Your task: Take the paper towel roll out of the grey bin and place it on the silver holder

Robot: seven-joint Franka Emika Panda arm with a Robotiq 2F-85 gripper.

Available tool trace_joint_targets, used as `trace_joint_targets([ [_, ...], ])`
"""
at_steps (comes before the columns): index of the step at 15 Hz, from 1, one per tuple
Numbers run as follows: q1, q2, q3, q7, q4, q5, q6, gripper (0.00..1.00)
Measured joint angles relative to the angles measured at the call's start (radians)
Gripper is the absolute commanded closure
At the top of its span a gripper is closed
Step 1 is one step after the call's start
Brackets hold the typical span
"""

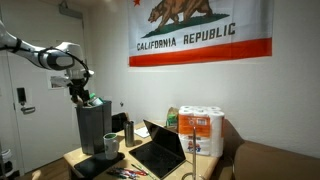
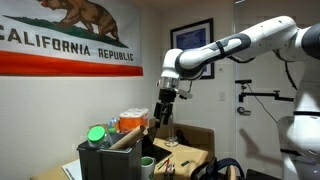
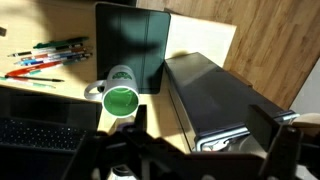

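Note:
The tall dark grey bin [image 1: 95,128] stands on the desk left of the laptop. In the wrist view I look down its side [image 3: 215,90], and a white shape, probably the paper towel roll [image 3: 213,137], shows at its open top. My gripper [image 1: 82,97] hangs beside the bin, higher than its rim, and also shows in an exterior view [image 2: 166,110]. In the wrist view its fingers [image 3: 205,140] are spread wide, with nothing held. The silver holder stands on the desk.
A white mug with a green inside [image 3: 120,100] stands beside the bin, near a dark tablet cover [image 3: 130,40] and several pens [image 3: 50,58]. An open laptop [image 1: 160,150] and a pack of paper towels [image 1: 200,130] sit to the right. A California flag hangs on the wall.

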Motion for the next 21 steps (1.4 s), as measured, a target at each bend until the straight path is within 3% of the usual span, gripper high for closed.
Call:
trace_joint_targets([
  [6,0.043,0.037,0.006,-0.059,-0.005,0.081,0.143,0.0],
  [21,0.08,-0.019,0.026,-0.059,-0.005,0.08,0.152,0.0],
])
